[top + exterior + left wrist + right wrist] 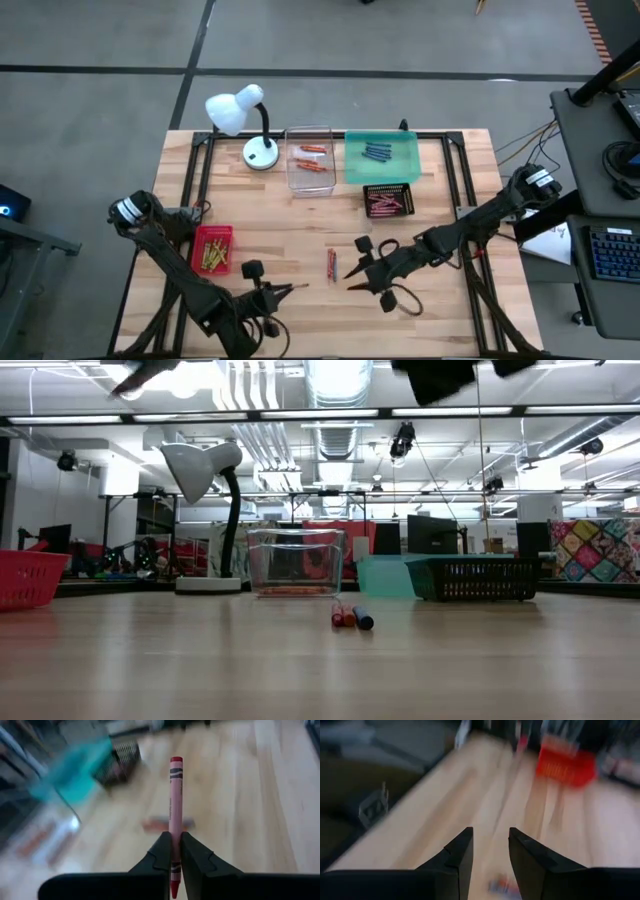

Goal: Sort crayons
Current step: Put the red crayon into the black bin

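Wooden table: left gripper clenched on red crayon; right gripper open, crayons just beside.

Four trays: red, clear, teal, black. One white lamp. Two robot arms. Three crayons lying mid-frame.

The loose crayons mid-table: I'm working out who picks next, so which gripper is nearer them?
Right. The right gripper hangs open just beside the loose crayons; the left gripper, shut on a red crayon, sits slightly farther off on their other side.
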Robot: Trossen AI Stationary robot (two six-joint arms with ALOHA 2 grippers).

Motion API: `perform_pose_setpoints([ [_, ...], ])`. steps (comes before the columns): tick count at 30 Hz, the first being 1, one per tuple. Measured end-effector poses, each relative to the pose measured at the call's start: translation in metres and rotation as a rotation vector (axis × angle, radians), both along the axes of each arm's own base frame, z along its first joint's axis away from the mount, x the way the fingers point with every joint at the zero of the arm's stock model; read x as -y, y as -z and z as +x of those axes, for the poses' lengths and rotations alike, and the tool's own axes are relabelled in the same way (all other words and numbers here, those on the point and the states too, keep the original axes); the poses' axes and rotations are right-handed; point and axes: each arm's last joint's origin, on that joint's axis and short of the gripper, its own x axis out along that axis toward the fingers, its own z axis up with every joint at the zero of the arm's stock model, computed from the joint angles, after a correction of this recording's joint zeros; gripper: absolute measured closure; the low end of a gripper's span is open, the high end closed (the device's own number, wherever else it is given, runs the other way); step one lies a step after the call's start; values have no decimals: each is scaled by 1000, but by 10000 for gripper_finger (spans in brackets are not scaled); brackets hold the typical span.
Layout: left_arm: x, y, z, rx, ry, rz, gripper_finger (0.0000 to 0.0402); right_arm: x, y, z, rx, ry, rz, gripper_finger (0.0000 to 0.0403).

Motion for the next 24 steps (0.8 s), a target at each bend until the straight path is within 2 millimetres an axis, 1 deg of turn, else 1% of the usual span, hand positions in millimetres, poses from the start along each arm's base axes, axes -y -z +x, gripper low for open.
perform_pose_setpoints([
  [3, -1, -15, 7, 79, 24, 88, 401, 0, -6, 1, 190, -15, 11, 289],
  [6, 0, -25, 20, 111, 69, 156, 401, -1, -18, 3, 360, -28, 22, 289],
  [9, -3, -33, 32, 143, 81, 195, 401, -1, -28, 3, 460, -41, 36, 289],
  [13, -12, -39, 44, 179, 49, 194, 401, -3, -32, 2, 505, -102, 57, 289],
  [16, -17, -41, 51, 208, 16, 172, 401, -3, -31, 2, 503, -107, 55, 289],
  [24, -14, -35, 59, 238, 2, 146, 401, -3, -31, 2, 503, -105, 55, 289],
])
